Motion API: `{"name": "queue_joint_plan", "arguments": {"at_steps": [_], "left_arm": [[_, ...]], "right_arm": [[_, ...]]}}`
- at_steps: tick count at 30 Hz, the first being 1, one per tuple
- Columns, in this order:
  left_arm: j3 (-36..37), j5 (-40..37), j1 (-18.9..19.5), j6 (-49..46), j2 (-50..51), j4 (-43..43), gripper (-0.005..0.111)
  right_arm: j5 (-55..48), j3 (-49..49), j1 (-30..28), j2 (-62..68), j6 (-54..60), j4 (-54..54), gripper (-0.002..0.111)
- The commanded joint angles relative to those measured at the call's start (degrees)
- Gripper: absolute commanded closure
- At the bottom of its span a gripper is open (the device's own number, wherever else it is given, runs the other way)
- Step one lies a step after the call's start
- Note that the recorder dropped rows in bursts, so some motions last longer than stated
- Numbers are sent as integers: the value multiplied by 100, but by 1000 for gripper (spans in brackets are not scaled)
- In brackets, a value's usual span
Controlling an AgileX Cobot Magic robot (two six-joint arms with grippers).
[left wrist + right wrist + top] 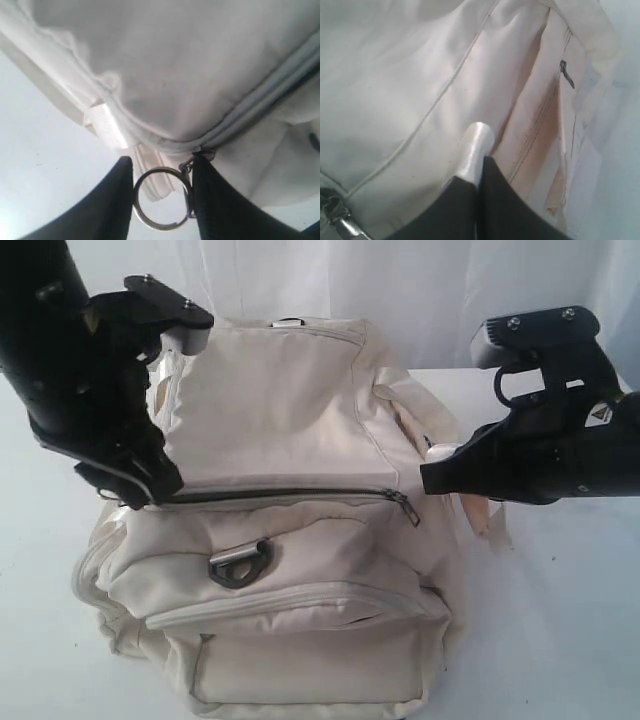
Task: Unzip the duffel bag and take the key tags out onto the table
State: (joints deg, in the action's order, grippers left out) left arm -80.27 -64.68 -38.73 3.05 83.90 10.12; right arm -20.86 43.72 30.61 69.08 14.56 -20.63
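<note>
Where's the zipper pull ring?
Left wrist view: pull ring sits between the left tool's fingers, at the zipper's left end in the exterior view.

An exterior camera looks down on the duffel bag from its front, while both wrist cameras, pressed close, frame that bag's fabric at opposite ends.

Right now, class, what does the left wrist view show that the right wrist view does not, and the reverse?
Left wrist only: a metal ring hanging from the zip, spanning the gap between the fingers of the left gripper. Right wrist only: the right gripper shut on a shiny strap, and a small dark zip pull by a side seam. Both: the cream bag.
</note>
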Motion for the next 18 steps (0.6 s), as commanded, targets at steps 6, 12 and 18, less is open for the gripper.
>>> {"name": "queue_joint_plan", "arguments": {"at_steps": [6, 12, 18], "left_arm": [[838, 459, -27, 662, -266, 982, 107], [997, 1073, -27, 662, -266, 952, 107], [997, 1114, -27, 618, -266, 981, 107]], "right_arm": [[-57, 19, -47, -98, 106, -11, 108], [-498, 57, -37, -113, 1149, -11, 78], [-917, 514, -37, -701, 2083, -250, 49]]}}
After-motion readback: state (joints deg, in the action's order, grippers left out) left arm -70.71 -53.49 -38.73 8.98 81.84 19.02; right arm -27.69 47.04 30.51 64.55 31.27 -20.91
